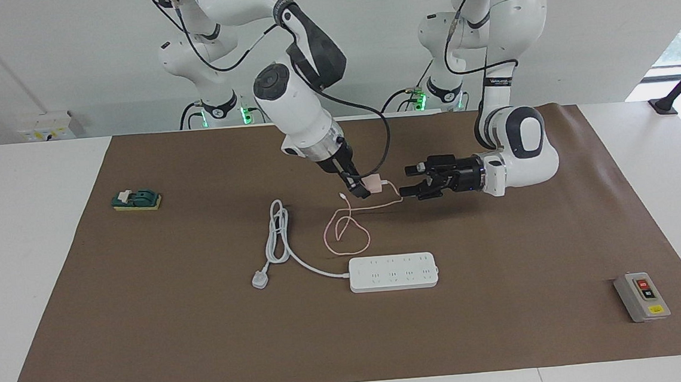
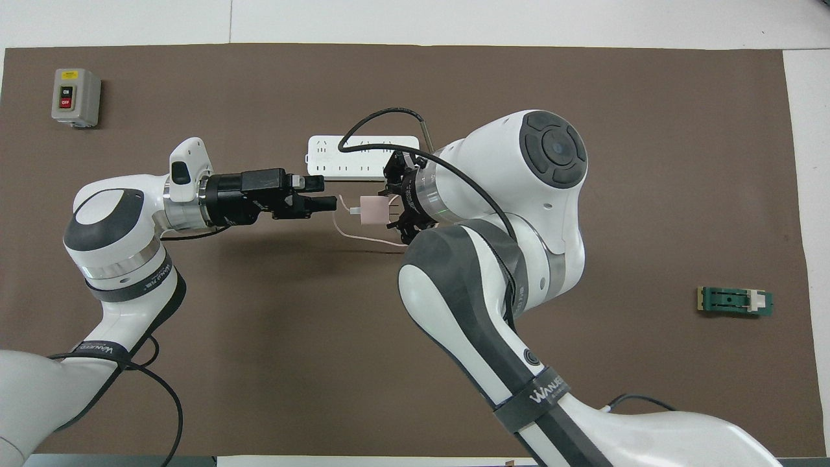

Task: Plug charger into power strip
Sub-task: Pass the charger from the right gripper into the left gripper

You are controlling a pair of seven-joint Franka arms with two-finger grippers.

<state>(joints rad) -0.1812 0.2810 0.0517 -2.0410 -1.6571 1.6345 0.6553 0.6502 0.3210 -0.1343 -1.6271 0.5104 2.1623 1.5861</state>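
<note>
A white table (image 1: 39,248) under a pale wall carries a brown mat (image 1: 504,299) that covers most of its top. On the mat, below both sets of fingers, lies the power strip (image 1: 393,272), its sockets vacant. The right gripper (image 1: 362,190) hangs over the mat with its fingers clamped on the charger (image 1: 373,183), lifted off the surface. The left gripper (image 1: 411,185) hovers just beside that pink cube, fingers spread with nothing in them. The charger's thin cable loops down onto the mat between the fingers and the strip.
</note>
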